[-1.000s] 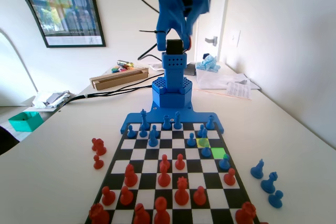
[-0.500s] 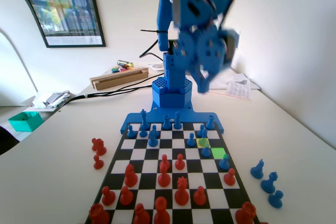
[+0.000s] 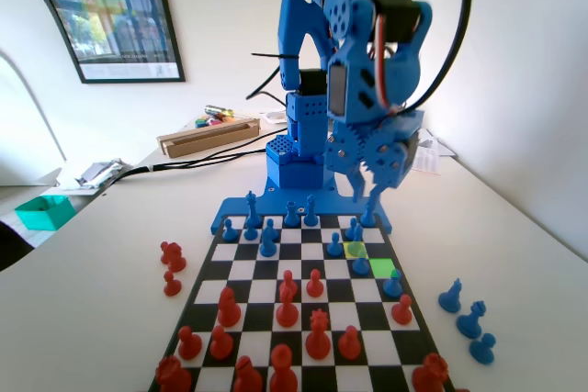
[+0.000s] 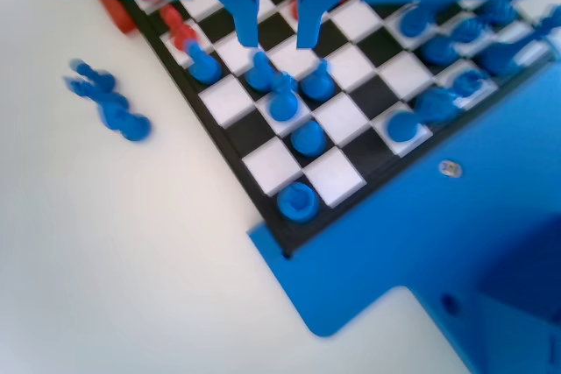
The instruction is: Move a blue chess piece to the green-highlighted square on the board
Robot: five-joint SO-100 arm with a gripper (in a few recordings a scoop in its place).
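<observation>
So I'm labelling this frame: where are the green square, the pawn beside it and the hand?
green square (image 3: 383, 269), fixed view, centre of the tinted square.
pawn (image 3: 361, 264), fixed view, its body, just left of the green square.
hand (image 4: 273, 39), wrist view, gap between the two fingertips, open above the board.

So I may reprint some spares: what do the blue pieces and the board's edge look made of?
The blue chess piece looks like matte moulded or printed plastic, one even colour. The board has a plastic-looking black edge; its squares look smooth.
</observation>
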